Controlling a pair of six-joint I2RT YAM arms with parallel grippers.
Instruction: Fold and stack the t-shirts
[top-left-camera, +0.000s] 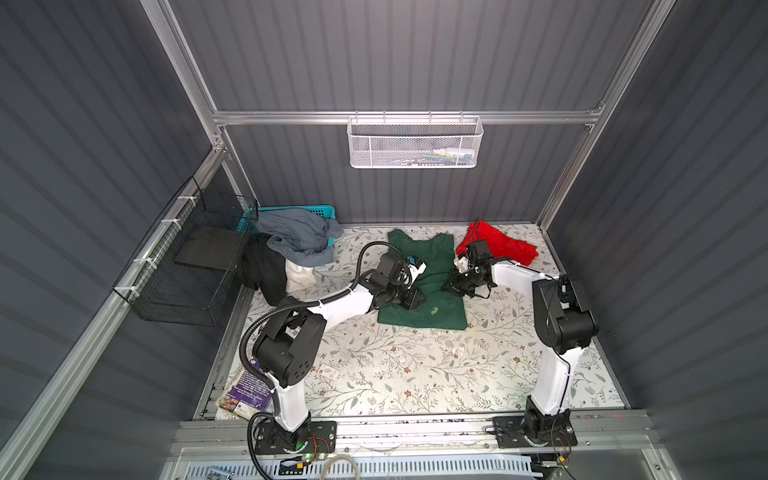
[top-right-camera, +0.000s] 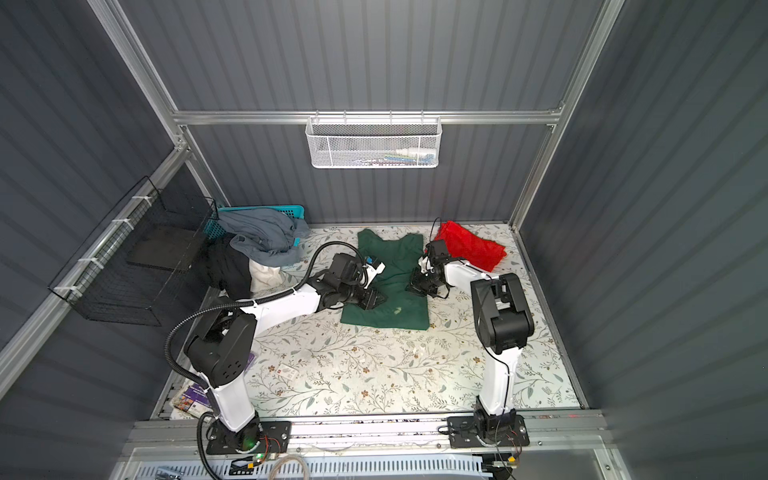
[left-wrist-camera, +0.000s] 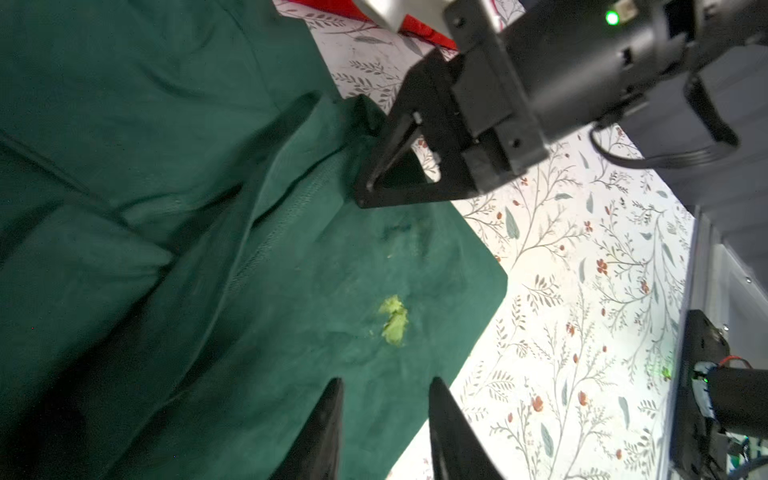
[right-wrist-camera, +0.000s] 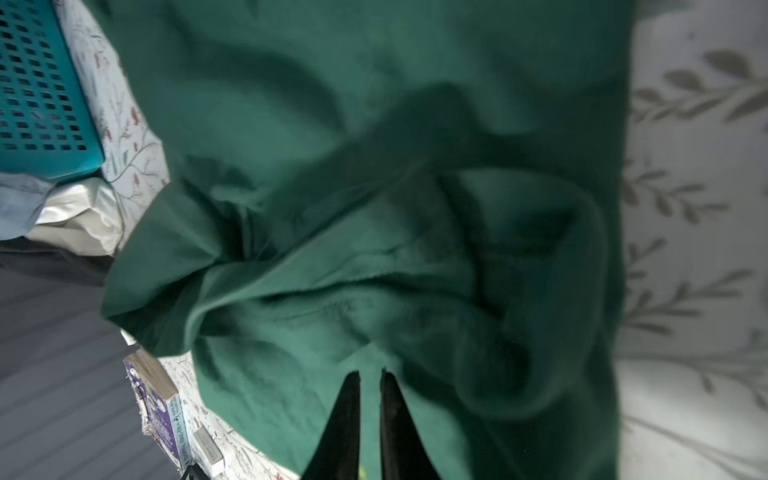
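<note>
I am closing the right tool at the green shirt's (top-left-camera: 440, 318) right edge for folding. The left tool (left-wrist-camera: 386, 382) is half-spread, poised.

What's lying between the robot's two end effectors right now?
Wrinkled cloth of the dark green t-shirt, bearing a small yellow-green smear, lies between the left end effector and the right end effector, seen in the left wrist view.
</note>
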